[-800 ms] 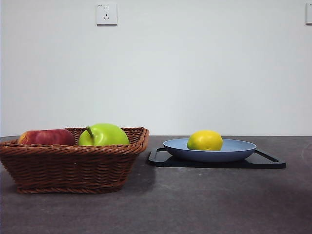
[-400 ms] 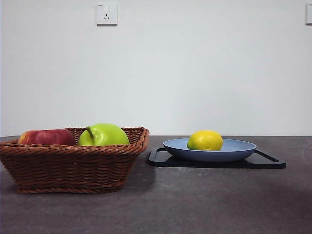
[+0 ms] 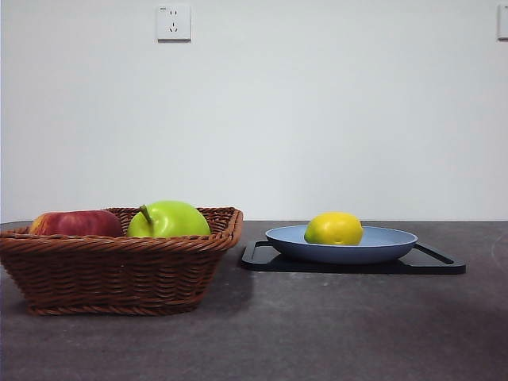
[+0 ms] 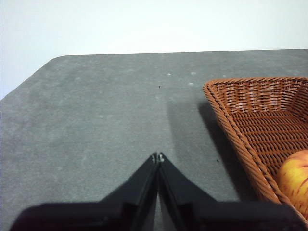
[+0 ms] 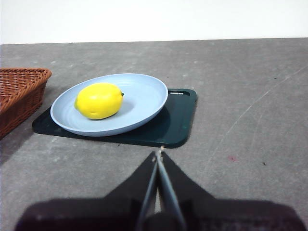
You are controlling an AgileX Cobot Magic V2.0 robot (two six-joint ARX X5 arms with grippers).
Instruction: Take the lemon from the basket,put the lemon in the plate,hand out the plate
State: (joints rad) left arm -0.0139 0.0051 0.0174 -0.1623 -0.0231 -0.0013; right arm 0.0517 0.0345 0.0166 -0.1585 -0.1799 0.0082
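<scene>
Plainly, lemon (image 5: 98, 100) on plate (image 5: 139, 110) — beyond right jaws, apart.

Bright, even light and sharp focus throughout, with soft shadows beside the basket (image 3: 119, 262) on the grey worktop (image 3: 317, 333).

Your front camera looks level across the table (image 3: 317, 333); your wrist cameras look down over it, both sharing the basket (image 3: 119, 270).
</scene>
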